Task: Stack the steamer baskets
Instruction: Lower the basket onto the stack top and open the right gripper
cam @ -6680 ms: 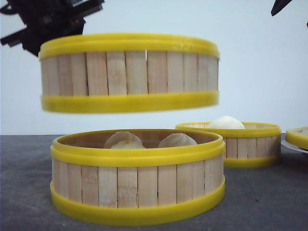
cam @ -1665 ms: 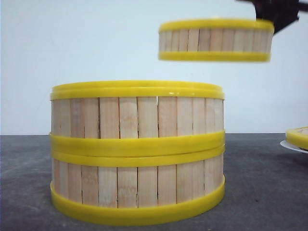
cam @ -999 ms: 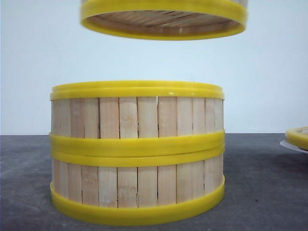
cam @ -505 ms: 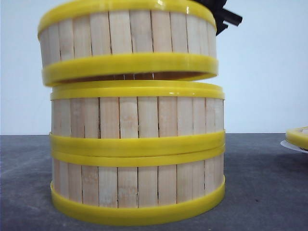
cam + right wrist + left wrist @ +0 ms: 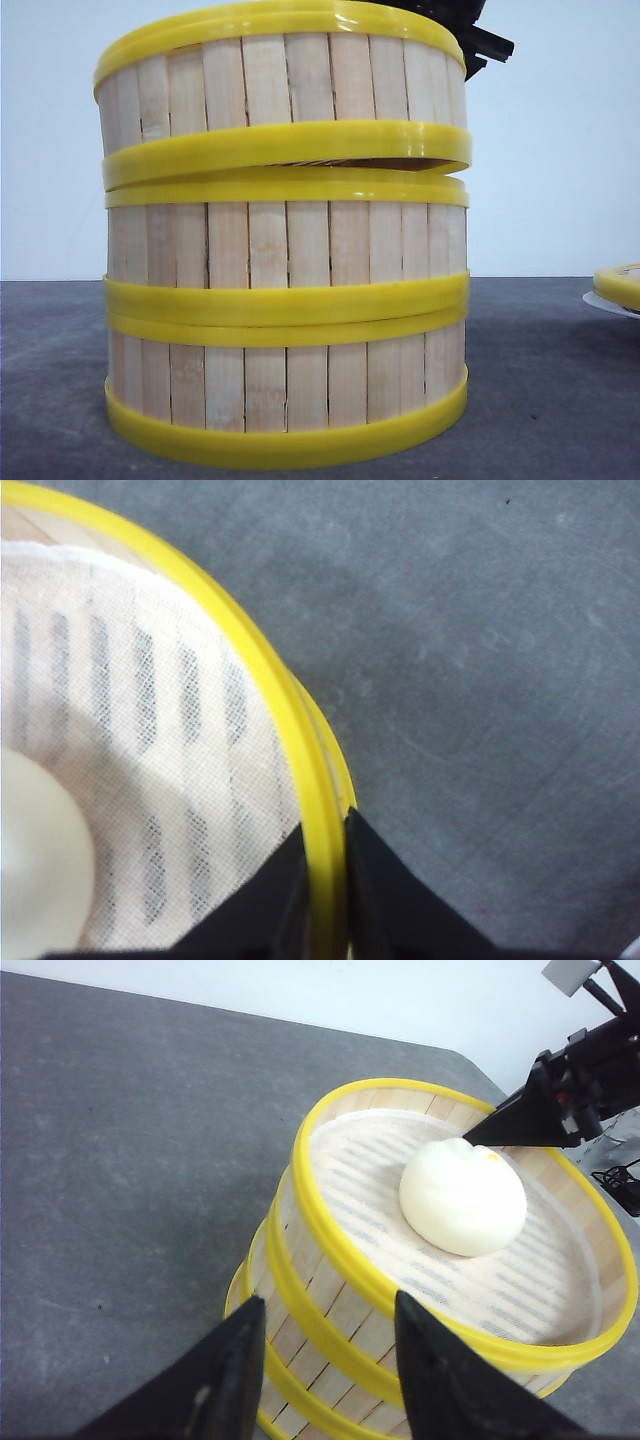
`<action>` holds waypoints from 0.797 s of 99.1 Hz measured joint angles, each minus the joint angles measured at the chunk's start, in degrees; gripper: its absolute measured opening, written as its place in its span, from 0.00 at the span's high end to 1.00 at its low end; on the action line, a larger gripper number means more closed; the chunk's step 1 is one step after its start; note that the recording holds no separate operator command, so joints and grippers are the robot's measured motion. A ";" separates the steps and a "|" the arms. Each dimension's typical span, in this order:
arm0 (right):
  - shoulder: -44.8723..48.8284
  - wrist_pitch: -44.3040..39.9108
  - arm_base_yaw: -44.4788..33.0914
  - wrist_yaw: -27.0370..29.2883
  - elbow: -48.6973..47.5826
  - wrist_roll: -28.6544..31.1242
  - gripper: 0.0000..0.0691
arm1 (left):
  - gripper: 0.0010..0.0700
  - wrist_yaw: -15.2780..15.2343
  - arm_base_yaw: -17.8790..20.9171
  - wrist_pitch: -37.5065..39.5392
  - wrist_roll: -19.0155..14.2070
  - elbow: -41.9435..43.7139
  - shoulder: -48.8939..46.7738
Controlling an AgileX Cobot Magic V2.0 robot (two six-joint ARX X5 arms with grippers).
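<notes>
Baskets are nearly all stacked now: a moment ago the top steamer basket (image 5: pixel 285 90) hung clear above the pair, tilted, and in half a second it has come down until its lower yellow rim touches the middle steamer basket (image 5: pixel 285 245) on the 9 o'clock side, with a thin gap open toward 3 o'clock. I'd judge the third tier is landing but not seated; it sits a little askew and needs to level before release. The bottom steamer basket (image 5: pixel 285 400) hasn't budged on the grey table (image 5: pixel 560 400). At the 3 o'clock edge of the front view a yellow lid (image 5: pixel 620 283) rests on a white plate (image 5: pixel 600 302), well apart from the stack. The front view hides the basket's inside and shows only a dark scrap of the arm at about 1 o'clock. The left wrist view fills that in: a single white bun (image 5: pixel 462 1196) lies on a cloth liner (image 5: pixel 500 1280), and the left gripper (image 5: pixel 325 1365) hovers near the stack, fingers spread, holding nothing. The right wrist view shows what carries the load: the right gripper (image 5: pixel 325 865) is pinched on the top basket's rim, one finger inside, one outside.
</notes>
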 joint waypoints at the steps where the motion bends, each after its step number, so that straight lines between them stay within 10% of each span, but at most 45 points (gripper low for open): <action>1: 0.09 0.00 0.00 0.00 0.00 -0.04 0.96 | 0.67 0.00 0.00 0.00 0.00 0.00 0.00; 26: 1.20 0.17 -0.13 0.00 0.04 -0.42 0.94 | 0.67 0.00 0.00 -0.04 0.00 0.00 0.00; 47: 1.16 2.03 -0.35 -0.35 0.04 -0.39 0.48 | 0.67 0.00 0.00 -0.02 0.00 0.00 0.00; 79: -13.68 5.55 -2.64 10.01 0.04 -0.31 0.44 | 0.67 -0.04 0.00 0.09 0.22 0.00 0.00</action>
